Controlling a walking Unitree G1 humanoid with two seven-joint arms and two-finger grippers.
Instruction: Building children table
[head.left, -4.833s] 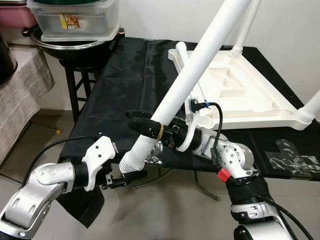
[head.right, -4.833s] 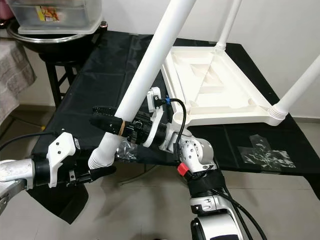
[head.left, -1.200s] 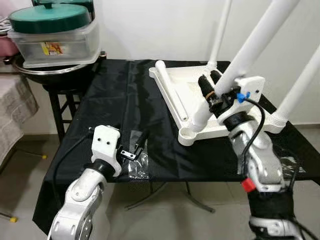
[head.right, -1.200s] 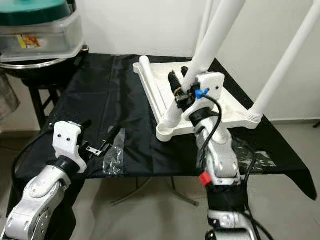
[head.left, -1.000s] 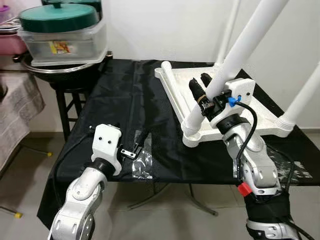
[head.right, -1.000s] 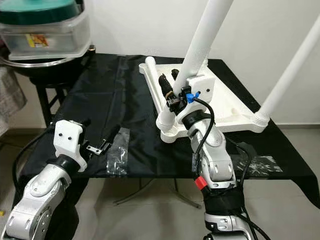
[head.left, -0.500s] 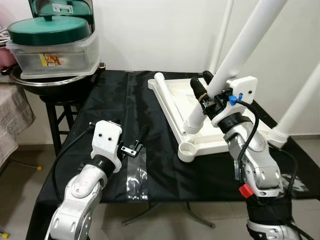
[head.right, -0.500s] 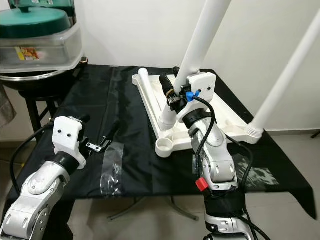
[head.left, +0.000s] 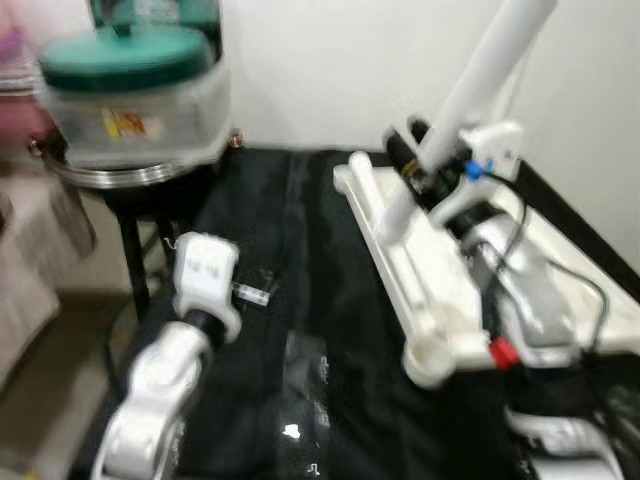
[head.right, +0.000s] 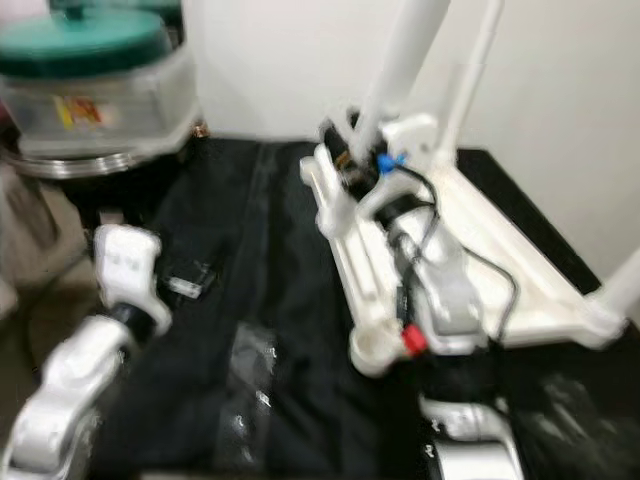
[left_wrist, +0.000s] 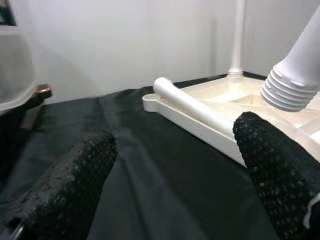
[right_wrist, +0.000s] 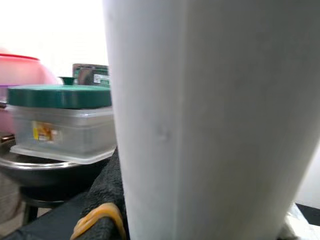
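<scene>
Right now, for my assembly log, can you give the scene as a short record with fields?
left gripper: open, holding nothing, over the black cloth
right gripper: shut on the white leg, held tilted above the tabletop
tabletop: white, upside down on the cloth
near corner socket: no leg in it
image quality: head views blurred

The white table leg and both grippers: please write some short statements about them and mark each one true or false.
1. The right gripper grips the white table leg. True.
2. The left gripper is closed on a screw. False: its fingers are apart, with nothing between them.
3. The white tabletop lies upside down on the black cloth. True.
4. The plastic container has a red lid. False: its lid is green.
</scene>
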